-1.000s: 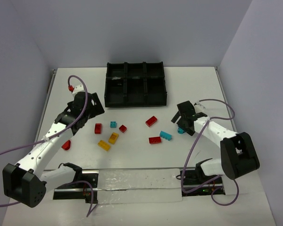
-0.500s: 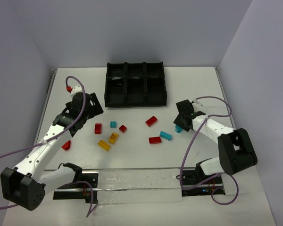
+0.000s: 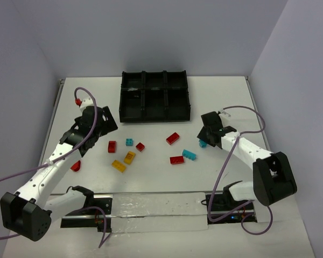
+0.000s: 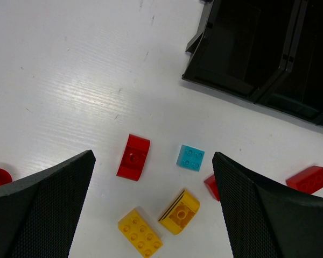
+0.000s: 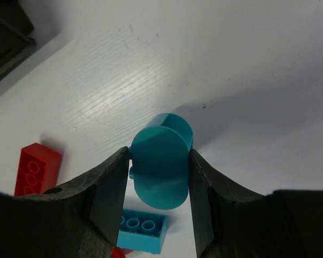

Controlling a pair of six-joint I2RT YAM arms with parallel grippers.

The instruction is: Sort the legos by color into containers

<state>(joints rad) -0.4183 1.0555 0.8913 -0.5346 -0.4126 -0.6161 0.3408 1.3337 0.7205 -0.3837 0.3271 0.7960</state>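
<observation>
The right gripper (image 5: 159, 173) is clamped on a rounded teal brick (image 5: 162, 148) over the white surface (image 5: 242, 59), right of the black divided tray (image 3: 155, 95). The left gripper (image 4: 153, 183) hangs wide open above loose legos (image 4: 133, 156).

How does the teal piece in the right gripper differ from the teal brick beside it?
The held teal piece is clamped in the right gripper; the teal brick lies free. The piece looks rounded and smooth; the brick is rectangular, studs showing. Both are teal.
</observation>
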